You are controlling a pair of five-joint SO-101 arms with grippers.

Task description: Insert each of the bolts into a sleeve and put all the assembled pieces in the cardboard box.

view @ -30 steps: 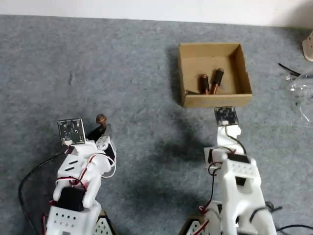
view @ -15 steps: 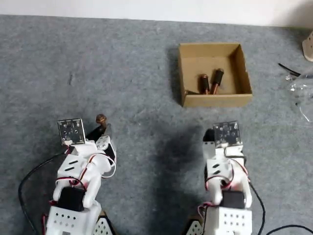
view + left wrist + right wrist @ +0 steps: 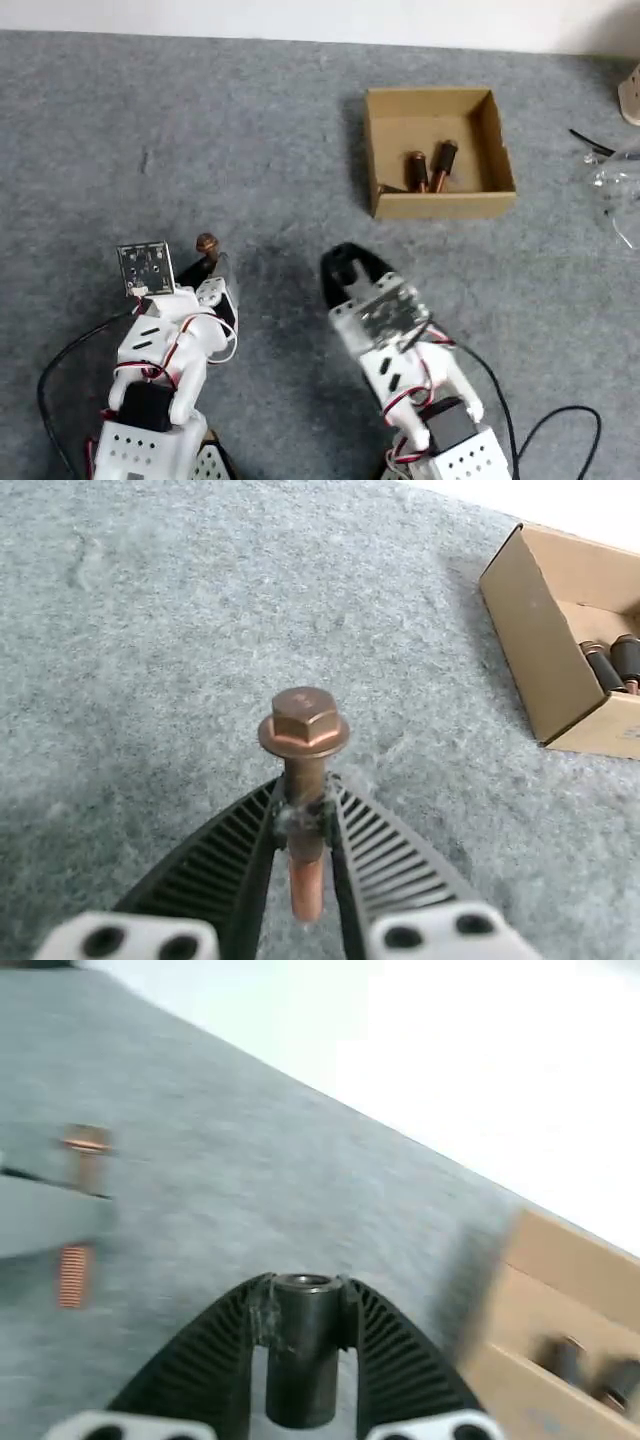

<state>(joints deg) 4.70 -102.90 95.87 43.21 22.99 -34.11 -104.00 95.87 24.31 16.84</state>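
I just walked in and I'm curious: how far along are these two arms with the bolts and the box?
Done: two assembled pieces lie in the cardboard box. In hand: the left claw holds a bolt upright, the right claw a black sleeve. Remaining: join them and box that piece.

You have one loose copper bolt (image 3: 303, 725) and one loose black sleeve (image 3: 302, 1345). In the single cardboard box (image 3: 440, 206), upper right of the high view, count two assembled pieces (image 3: 418, 171); a third small item (image 3: 388, 187) there is unclear. Two arms (image 3: 165, 350) stand at the bench.
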